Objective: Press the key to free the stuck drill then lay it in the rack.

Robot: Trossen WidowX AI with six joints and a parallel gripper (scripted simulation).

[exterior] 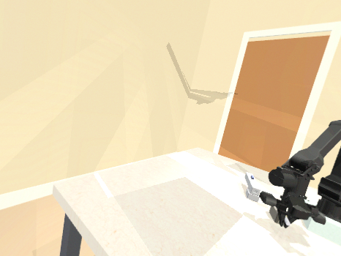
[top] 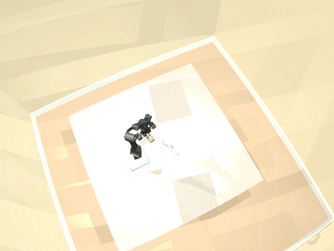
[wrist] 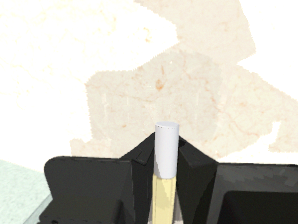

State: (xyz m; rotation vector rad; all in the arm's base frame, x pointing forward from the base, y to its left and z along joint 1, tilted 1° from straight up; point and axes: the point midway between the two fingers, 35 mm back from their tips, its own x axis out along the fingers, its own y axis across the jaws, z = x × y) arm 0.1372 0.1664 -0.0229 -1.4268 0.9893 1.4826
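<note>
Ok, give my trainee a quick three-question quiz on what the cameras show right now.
1. True or false: the gripper is shut on the drill.
2. In the wrist view, which end of the drill pokes past the fingers: A) white tip B) yellow section C) neither?
3. Fill in: in the exterior view, the small white fixture with the blue key stands ___ from the gripper.

Key: 1 true; 2 A; 3 apart.

A bare indoor room, going by the plain cream walls (exterior: 91, 91), an orange-brown door (exterior: 278, 102) in a white frame, and one pale marble-topped counter (exterior: 165, 205).
</note>
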